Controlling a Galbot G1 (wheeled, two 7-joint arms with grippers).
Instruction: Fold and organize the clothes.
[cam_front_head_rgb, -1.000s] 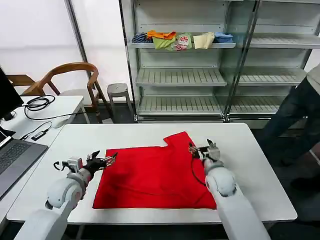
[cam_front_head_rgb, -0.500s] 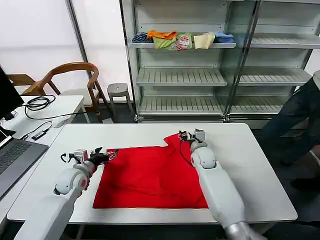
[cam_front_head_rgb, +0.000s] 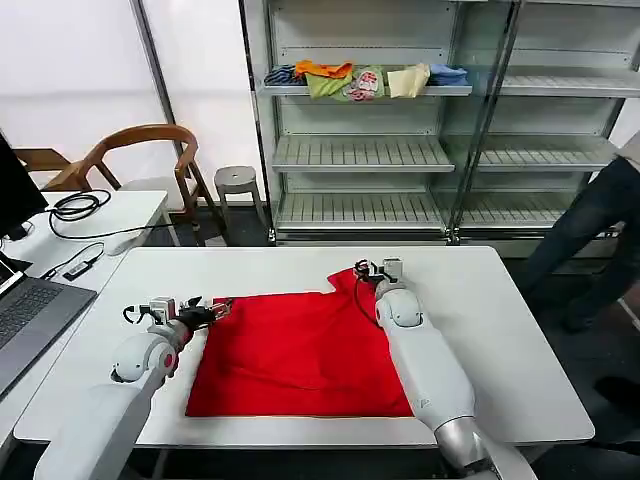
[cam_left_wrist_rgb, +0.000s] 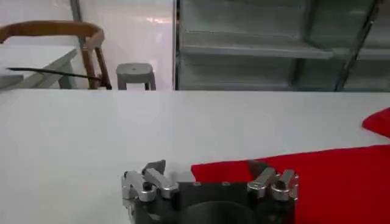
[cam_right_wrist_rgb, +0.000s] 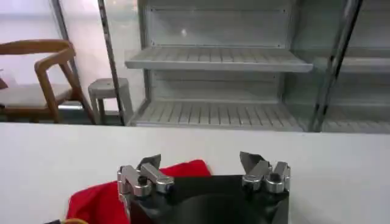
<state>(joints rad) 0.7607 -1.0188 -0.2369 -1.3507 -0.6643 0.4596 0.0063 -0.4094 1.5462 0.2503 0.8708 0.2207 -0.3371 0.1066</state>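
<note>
The T-shirt (cam_front_head_rgb: 300, 350) is plain bright red on the white tabletop (cam_front_head_rgb: 500, 330). On the grey shelf (cam_front_head_rgb: 365, 90) behind it lie folded garments (cam_front_head_rgb: 365, 78): blue, orange, green, cream.

One red T-shirt (cam_front_head_rgb: 305, 350) on one white tabletop (cam_front_head_rgb: 500, 330), two robot tools, left tool (cam_front_head_rgb: 222, 308) and right tool (cam_front_head_rgb: 366, 270), one wooden chair (cam_front_head_rgb: 140, 160), one grey stool (cam_front_head_rgb: 237, 181), one laptop (cam_front_head_rgb: 25, 320)
</note>
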